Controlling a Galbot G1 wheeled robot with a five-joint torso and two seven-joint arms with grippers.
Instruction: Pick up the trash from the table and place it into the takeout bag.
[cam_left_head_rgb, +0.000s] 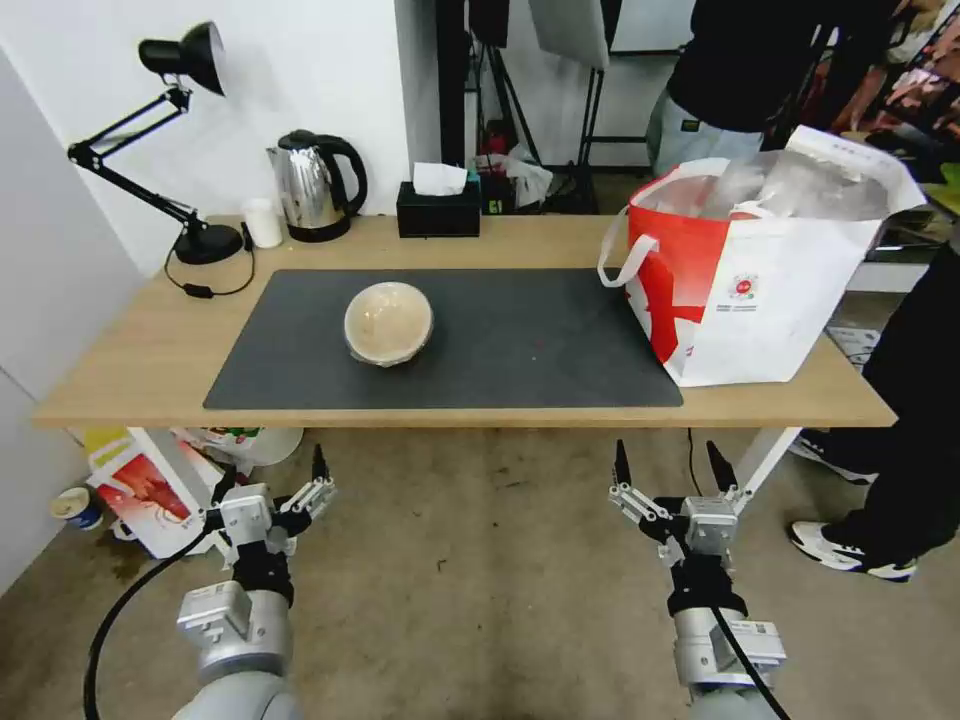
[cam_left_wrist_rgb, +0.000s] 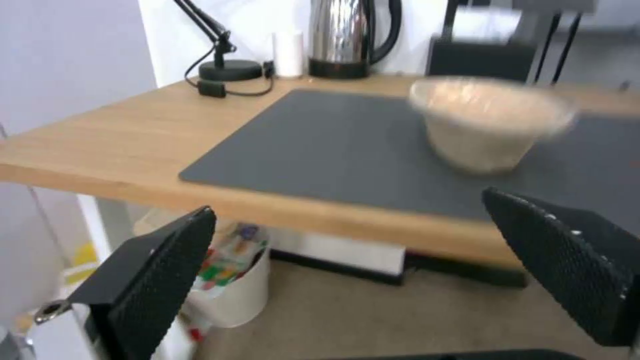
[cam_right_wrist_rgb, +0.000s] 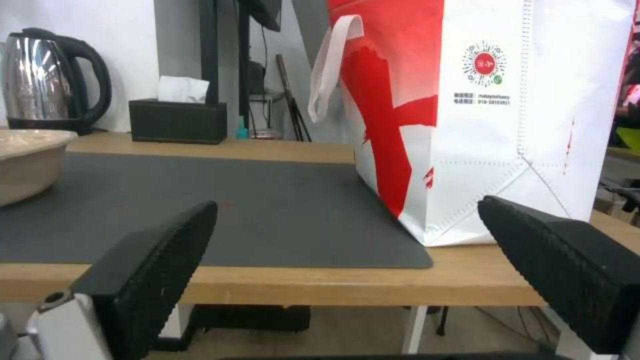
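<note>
A beige paper bowl (cam_left_head_rgb: 388, 322) sits upright on the dark grey mat (cam_left_head_rgb: 520, 340), left of the tabletop (cam_left_head_rgb: 140, 340) centre. The white-and-red takeout bag (cam_left_head_rgb: 760, 270) stands open at the right edge, straddling the mat's corner.

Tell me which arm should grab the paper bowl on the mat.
Left, probably. The beige paper bowl sits left of centre on the mat, nearer the open left gripper. The open right gripper hangs nearer the takeout bag.
</note>
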